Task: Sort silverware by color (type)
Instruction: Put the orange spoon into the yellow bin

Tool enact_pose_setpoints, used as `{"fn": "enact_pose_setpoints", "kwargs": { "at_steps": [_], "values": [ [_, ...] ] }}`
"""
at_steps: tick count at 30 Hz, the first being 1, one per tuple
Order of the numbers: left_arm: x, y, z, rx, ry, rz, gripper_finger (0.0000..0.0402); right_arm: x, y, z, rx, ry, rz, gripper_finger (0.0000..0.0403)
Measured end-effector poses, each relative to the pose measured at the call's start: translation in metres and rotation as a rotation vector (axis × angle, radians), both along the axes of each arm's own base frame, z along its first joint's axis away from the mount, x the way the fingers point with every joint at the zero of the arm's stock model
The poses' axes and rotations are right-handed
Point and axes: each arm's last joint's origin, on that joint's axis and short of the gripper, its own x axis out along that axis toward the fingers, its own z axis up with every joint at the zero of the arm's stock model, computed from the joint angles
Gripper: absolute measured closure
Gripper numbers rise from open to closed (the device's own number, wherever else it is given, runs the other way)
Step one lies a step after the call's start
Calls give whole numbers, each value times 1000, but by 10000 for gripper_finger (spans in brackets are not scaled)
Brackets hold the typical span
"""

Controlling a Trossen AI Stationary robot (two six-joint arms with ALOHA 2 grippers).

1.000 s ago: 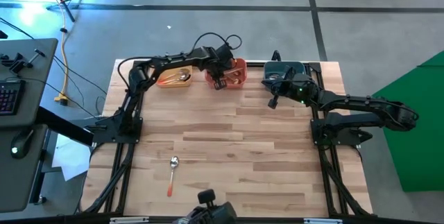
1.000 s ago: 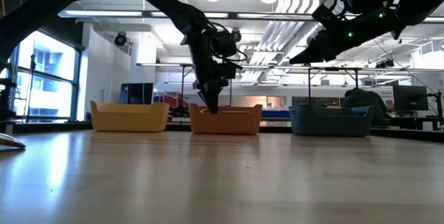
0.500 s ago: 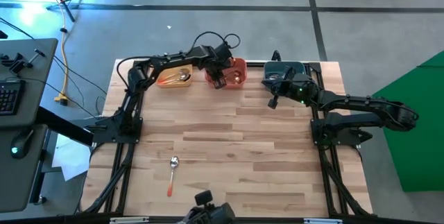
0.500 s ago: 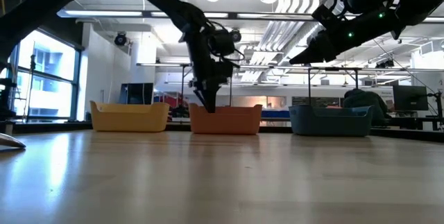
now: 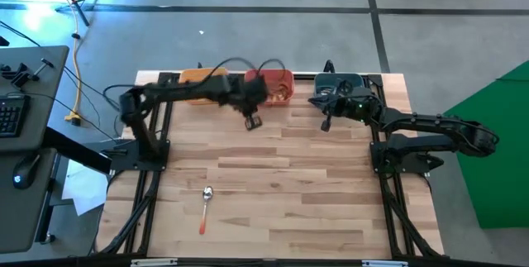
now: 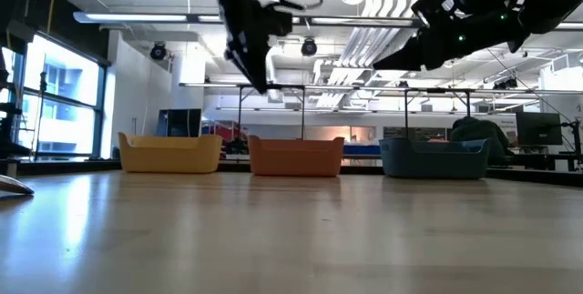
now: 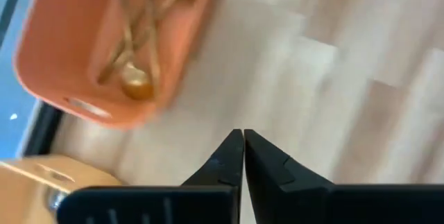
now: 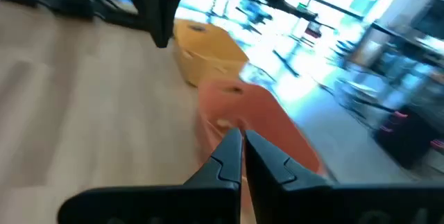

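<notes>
One spoon (image 5: 205, 209) with a silver bowl and a red-orange handle lies flat on the table near its near edge; its bowl shows at the low view's left edge (image 6: 9, 183). Several gold spoons (image 7: 139, 40) lie in the red bin (image 5: 281, 81). My left gripper (image 5: 252, 121) (image 7: 243, 141) is shut and empty, hanging above the bare table just on the near side of the red bin. It is high in the low view (image 6: 258, 80). My right gripper (image 5: 325, 122) (image 8: 242, 141) is shut and empty, in the air on the near side of the teal bin (image 5: 343, 81).
Yellow bin (image 5: 198, 77), red bin and teal bin stand in a row along the far edge. Something silver (image 7: 52, 197) shows in the yellow bin. Bare wood spreads across the table's middle between the bins and the lone spoon. Dark arm frames run along both sides.
My left gripper has risen from over the red bin and drawn back toward the near edge, now over bare table; its arm has folded back toward the left. The right arm has kept nearly still.
</notes>
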Motion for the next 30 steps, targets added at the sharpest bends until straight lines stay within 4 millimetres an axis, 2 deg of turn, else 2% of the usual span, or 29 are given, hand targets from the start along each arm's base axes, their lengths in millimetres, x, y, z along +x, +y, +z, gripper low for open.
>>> {"fn": "enact_pose_setpoints", "kwargs": {
  "at_steps": [7,16,23,26,30],
  "values": [
    [-35,-72,-12,-75,-90,93,400,-1,0,4,103,-77,243,401],
    [-82,-156,-36,-212,-32,305,396,-1,0,5,139,-102,223,401],
    [-110,-224,-43,-317,-53,490,395,0,0,5,221,-123,210,401],
    [-123,-249,-45,-375,-68,591,383,0,2,3,286,-120,206,401],
    [-139,-274,-51,-416,-32,699,346,3,10,-1,333,-78,231,401]
  ]
}}
